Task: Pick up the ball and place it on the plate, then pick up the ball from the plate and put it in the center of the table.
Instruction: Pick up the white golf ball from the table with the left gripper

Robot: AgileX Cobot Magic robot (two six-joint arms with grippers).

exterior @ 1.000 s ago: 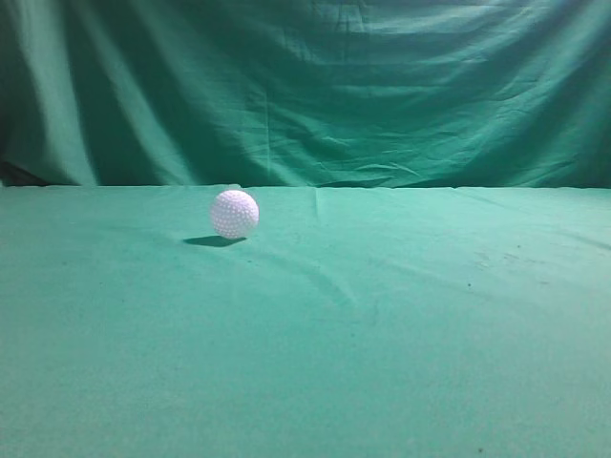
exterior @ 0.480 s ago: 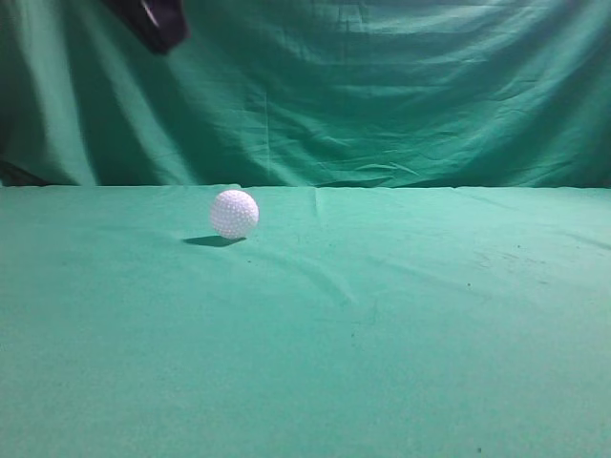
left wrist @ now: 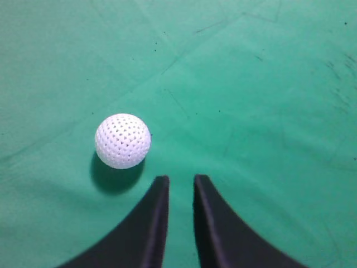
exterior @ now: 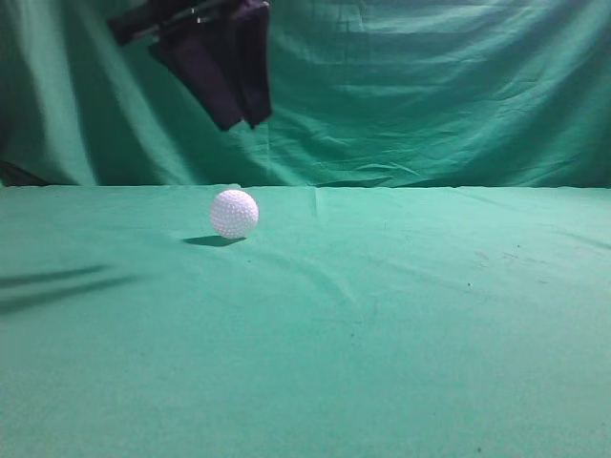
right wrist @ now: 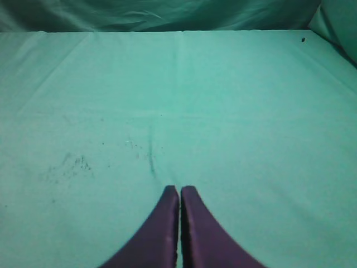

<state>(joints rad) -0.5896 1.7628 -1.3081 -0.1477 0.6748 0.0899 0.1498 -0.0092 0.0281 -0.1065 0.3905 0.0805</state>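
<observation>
The white dimpled ball (exterior: 234,213) rests on the green table (exterior: 401,334), left of middle and near the back edge. My left gripper (exterior: 241,122) hangs in the air above the ball, clear of it. In the left wrist view the ball (left wrist: 122,140) lies on the cloth up and left of the gripper (left wrist: 177,178), whose jaws stand a narrow gap apart and hold nothing. My right gripper (right wrist: 179,190) is shut and empty over bare cloth (right wrist: 234,111); it does not show in the exterior view. No plate is in view.
A draped green backdrop curtain (exterior: 430,86) hangs behind the table's back edge. The arm's shadow (exterior: 57,284) falls on the cloth at the left. A few dark specks (right wrist: 70,164) mark the cloth under the right gripper.
My left gripper has come into the exterior view from the top left and moved down and right to above the ball. Its shadow now lies on the cloth. The ball has not moved.
</observation>
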